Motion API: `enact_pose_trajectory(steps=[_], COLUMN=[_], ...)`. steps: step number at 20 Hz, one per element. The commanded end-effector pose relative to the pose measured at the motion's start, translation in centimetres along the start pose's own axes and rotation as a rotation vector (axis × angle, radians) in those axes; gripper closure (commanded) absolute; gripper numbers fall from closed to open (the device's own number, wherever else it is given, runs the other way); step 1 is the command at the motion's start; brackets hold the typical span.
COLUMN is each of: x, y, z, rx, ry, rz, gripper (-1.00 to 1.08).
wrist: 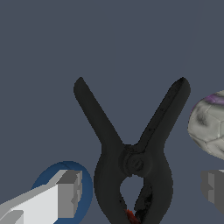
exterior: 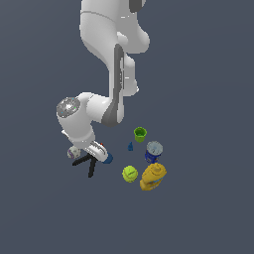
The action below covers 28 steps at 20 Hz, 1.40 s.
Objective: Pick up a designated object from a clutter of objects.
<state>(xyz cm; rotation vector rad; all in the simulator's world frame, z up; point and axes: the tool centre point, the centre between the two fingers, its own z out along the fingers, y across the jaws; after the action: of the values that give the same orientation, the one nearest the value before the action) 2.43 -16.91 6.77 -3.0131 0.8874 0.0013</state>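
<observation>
The black spring clamp [wrist: 133, 162] lies flat, its two long handles spread in a V and a small red-orange tip [wrist: 130, 215] at its jaw end. In the exterior view its handles [exterior: 91, 167] stick out from under the hand. My gripper [wrist: 140, 190] is open and low over the clamp. One finger [wrist: 65, 192] is on each side of the clamp's jaw end, and neither touches it. A blue ball [wrist: 48, 179] lies under one finger, and a whitish ball [wrist: 208, 124] sits close to the other finger [wrist: 213, 186].
To the exterior view's right of the clamp stand a green cup [exterior: 140, 133], a tiny blue cone [exterior: 130, 146], a blue can [exterior: 154, 151], a yellow-green tennis ball [exterior: 130, 173] and a yellow bottle [exterior: 153, 177]. The blue ball [exterior: 108, 158] and the whitish ball [exterior: 73, 152] flank the hand.
</observation>
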Motion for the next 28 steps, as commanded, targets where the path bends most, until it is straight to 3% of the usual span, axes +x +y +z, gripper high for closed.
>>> enact_pose_trajectory(steps=[1,14,15,24,25,28], x=[0.0,0.0,0.0,0.0,1.1,1.0], y=[0.0,0.1,0.1,0.1,0.0,-0.2], z=[0.6,4.9,4.9,4.9,3.4,3.2], rx=[0.000,0.000,0.000,0.000,0.009,0.009], ry=[0.000,0.000,0.000,0.000,0.028,0.028], rz=[0.001,0.003,0.003,0.003,0.008,0.008], gripper=[-0.92,-0.92,1.08,1.08,1.08,1.08])
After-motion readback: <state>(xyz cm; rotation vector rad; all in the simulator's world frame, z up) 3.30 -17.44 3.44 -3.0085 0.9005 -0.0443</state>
